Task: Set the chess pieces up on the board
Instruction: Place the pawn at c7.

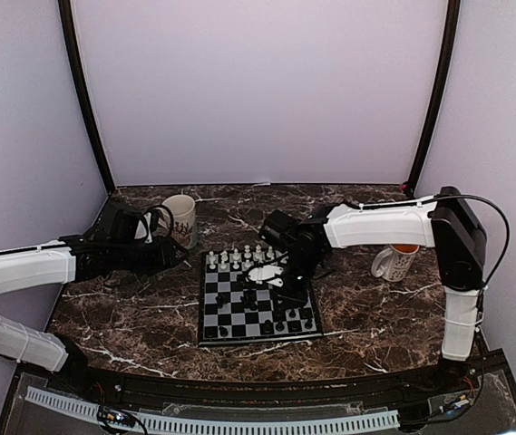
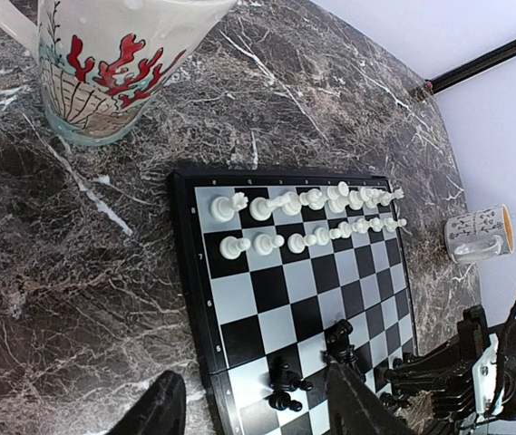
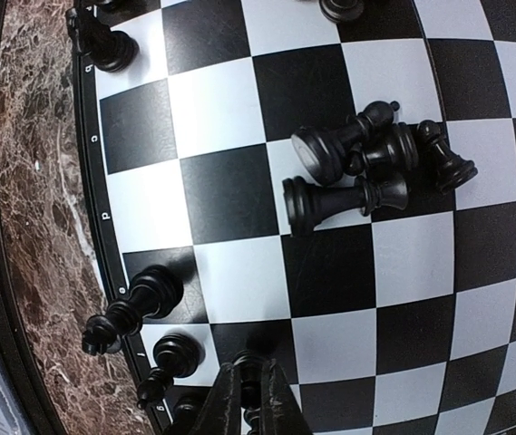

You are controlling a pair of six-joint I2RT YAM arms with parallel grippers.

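Dark marble tabletop (image 1: 131, 317), veined in white, inside a booth of pale lilac walls (image 1: 258, 91) with black corner poles (image 1: 85, 100). At far left stands a white mug (image 1: 181, 219) painted with red coral (a greenish band at its foot). Well apart on the right is a second mug (image 1: 395, 262), white with an orange inside. A white slotted strip (image 1: 239, 424) runs along the near edge

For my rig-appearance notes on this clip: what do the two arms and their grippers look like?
The left arm and right arm have smooth white shell links joined by bulky black joint housings. A thin black cable loops out from the right arm's elbow. The left gripper and right gripper have matte black, tapering fingers. No markings are legible.
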